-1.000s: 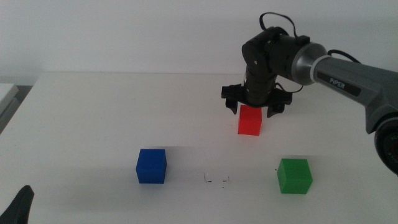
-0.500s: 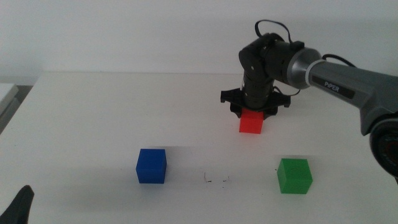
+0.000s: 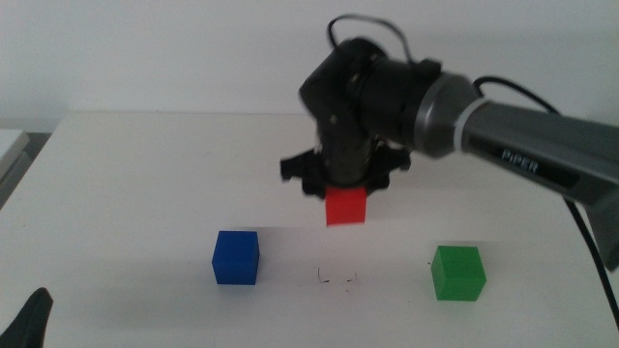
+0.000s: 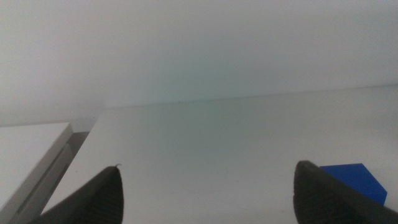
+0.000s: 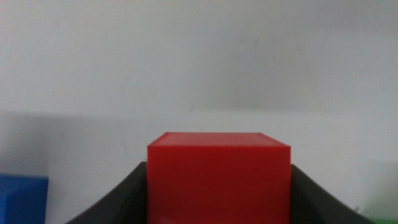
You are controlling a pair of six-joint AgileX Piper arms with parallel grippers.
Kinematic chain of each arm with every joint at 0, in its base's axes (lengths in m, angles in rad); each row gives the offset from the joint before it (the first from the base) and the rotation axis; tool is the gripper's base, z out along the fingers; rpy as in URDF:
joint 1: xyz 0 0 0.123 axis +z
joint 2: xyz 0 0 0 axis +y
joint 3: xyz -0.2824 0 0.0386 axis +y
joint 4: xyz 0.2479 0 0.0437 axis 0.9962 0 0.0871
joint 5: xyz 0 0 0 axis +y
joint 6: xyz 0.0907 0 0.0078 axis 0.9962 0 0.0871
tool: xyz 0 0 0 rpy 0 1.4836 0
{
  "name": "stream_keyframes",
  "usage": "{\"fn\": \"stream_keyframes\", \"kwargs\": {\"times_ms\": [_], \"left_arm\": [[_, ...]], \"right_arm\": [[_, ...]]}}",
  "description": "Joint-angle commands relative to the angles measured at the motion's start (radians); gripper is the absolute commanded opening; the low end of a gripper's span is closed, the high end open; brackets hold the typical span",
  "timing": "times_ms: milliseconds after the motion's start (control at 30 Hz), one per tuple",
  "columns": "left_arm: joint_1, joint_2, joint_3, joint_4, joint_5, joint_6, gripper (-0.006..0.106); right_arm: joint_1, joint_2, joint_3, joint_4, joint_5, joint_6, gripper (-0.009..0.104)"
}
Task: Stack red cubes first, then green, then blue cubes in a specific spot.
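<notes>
One white table (image 3: 145, 193) is seen, spanning almost the whole middle view. Two arms are present. The right arm (image 3: 522, 145) is brought in from three o'clock, and its right gripper (image 3: 345, 193) is held above the table centre, with the jaws closed on the red cube (image 3: 345, 206). In the right wrist view the red cube (image 5: 219, 177) is shown clamped between the two dark jaws, one against each side face. The cube appears lifted clear of the tabletop.

The left gripper (image 3: 29, 324) is seen only as a dark tip at seven o'clock of the middle view; in the left wrist view its jaws are spread well apart over bare table, with nothing between them.

Three cubes are counted: one red, one green, one blue. The blue cube (image 3: 236, 257) is placed on the table at seven o'clock from the red cube, and the green cube (image 3: 457, 273) at four o'clock from it. One marked spot (image 3: 337, 278), a few faint dark scribbles, is found between the blue and green cubes, at six o'clock below the held red cube.
</notes>
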Motion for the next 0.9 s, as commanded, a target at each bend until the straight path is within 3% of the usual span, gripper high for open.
{"fn": "stream_keyframes", "kwargs": {"times_ms": [0, 333, 867], "left_arm": [[0.001, -0.003, 0.0, -0.001, -0.014, -0.001, 0.094], [0.001, -0.003, 0.0, -0.001, -0.014, -0.001, 0.094], [0.001, -0.003, 0.0, -0.001, -0.014, -0.001, 0.094]], "right_arm": [[0.022, -0.025, 0.039, -0.023, -0.012, 0.024, 0.006], [0.064, -0.03, 0.199, -0.03, -0.221, 0.085, 0.006], [0.062, -0.026, 0.238, -0.049, -0.161, 0.222, 0.006]]}}
